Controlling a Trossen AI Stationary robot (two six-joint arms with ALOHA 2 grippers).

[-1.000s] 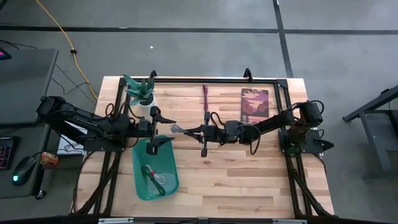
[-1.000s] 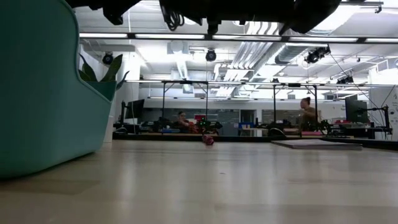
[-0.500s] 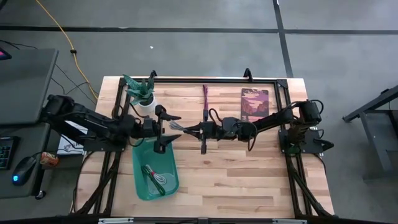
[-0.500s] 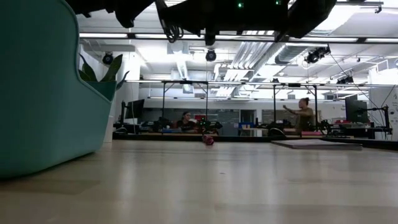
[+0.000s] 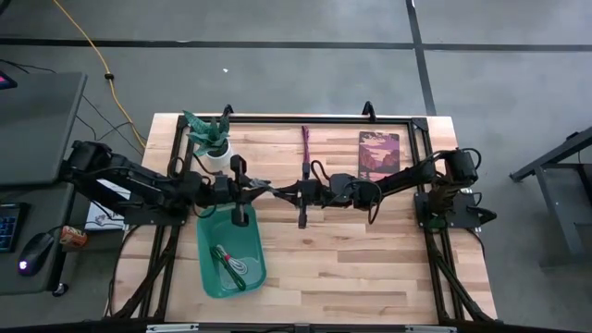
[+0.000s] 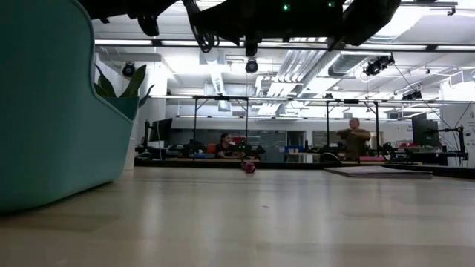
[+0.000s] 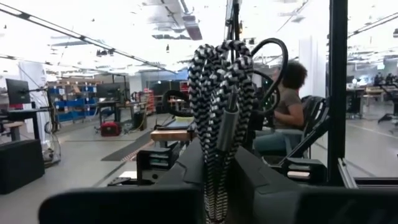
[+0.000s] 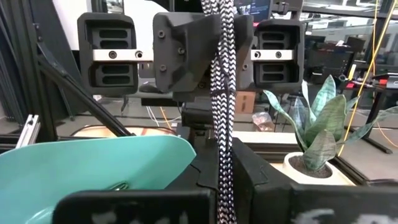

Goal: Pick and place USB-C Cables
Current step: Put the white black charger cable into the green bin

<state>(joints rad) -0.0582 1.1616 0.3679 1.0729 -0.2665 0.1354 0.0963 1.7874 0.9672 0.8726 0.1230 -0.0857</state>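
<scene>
The table (image 5: 370, 268) lies under me, pale wood inside a black frame. My two arms reach in from either side and meet above it, near the middle, a little toward my left.

The teal bin (image 5: 205, 268) stands on my left half of the table, its far end just below the place where my pincers meet. In the low view its wall (image 6: 52, 111) fills the left side. The book (image 5: 378, 154) lies flat toward the far right corner. The plant (image 5: 211, 137) stands in its white pot at the far left, just beyond the bin.

My left pincer (image 5: 251, 190) is over the bin's far end, clenched on the grey cable (image 5: 264, 190). In my left wrist view the braided bundle (image 7: 221, 87) stands up between my fingers (image 7: 180, 180), pinched at its base. My right pincer (image 5: 277, 191) faces it nose to nose and grasps the same cable from the other side. My right wrist view shows the braid (image 8: 222, 124) running from between my own fingers (image 8: 255, 180) up into the left pincer's shut jaws. So the grey cable hangs in the air, held at both ends, above the bin's far edge.

The maroon cable (image 5: 304, 141) lies straight on the table's far side, between plant and book, well apart from both. The green cable (image 5: 224, 257) lies in the bin, with a pale cable (image 5: 240, 269) touching it.
</scene>
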